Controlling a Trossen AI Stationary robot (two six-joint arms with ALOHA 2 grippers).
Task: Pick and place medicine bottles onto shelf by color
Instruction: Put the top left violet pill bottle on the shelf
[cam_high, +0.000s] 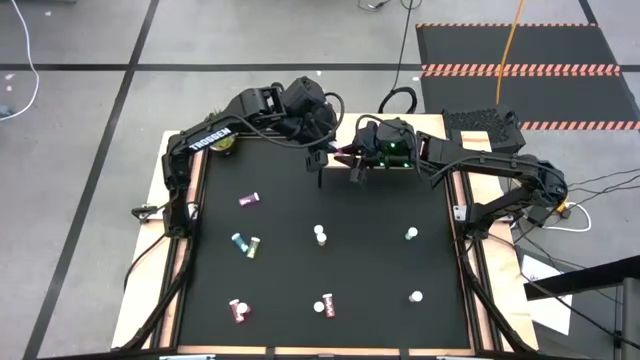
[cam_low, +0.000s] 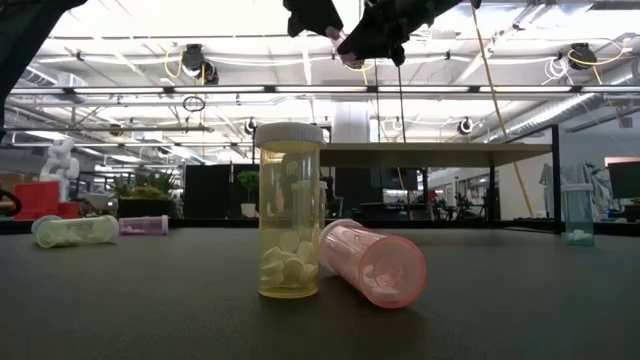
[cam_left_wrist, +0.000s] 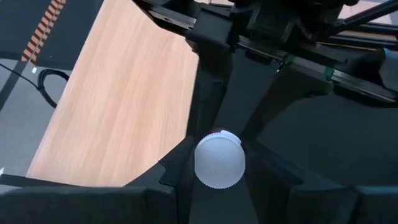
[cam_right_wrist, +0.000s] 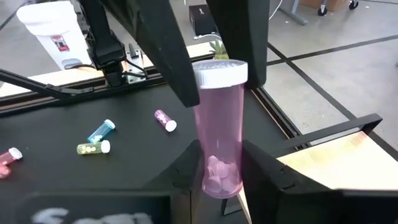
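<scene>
High view: my two end effectors are meeting top centre, above the tabletop (cam_high: 330, 200).

Right wrist view: my right end effector (cam_right_wrist: 217, 171) and left fingers (cam_right_wrist: 177, 68) are both clamping the pink bottle (cam_right_wrist: 219, 124), light, rigid, slick; gripping mid-body seems safest.

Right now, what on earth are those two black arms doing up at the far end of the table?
They look to be passing a bottle between them. The pink see-through plastic bottle with a white cap hangs in the air between both arms: the left gripper has its jaws around the cap end, and the right gripper has its jaws against the lower body. The pale wooden shelf lies just beside them. The other small capped bottles wait scattered on the black table.
</scene>
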